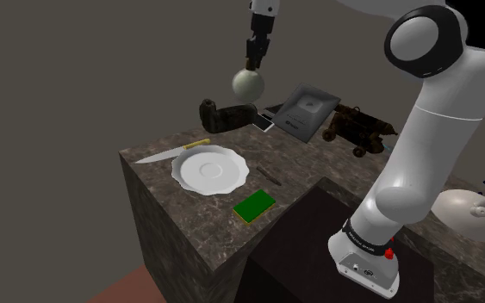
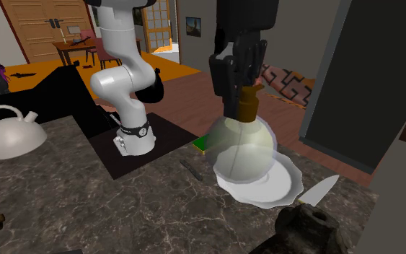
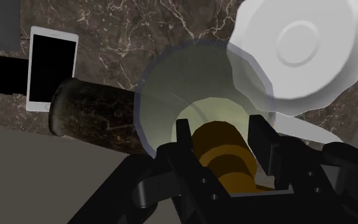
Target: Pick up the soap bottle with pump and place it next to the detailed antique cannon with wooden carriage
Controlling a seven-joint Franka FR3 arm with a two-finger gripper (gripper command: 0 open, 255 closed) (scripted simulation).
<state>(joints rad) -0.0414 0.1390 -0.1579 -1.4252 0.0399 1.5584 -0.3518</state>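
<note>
The soap bottle has a round, pale green see-through body and a brown pump neck. It hangs in the air above the far part of the dark marble counter. My gripper is shut on the pump neck from above. In the second exterior view the bottle hangs under the gripper, in front of the white plate. In the wrist view the fingers of the gripper clasp the brown neck of the bottle. The brown cannon on its wooden carriage stands at the counter's far right in the shoulder view.
On the counter lie a white plate, a knife, a green block and a thin dark stick. A dark cylinder, a phone and a grey box sit under and beside the bottle. A white teapot stands beyond the arm.
</note>
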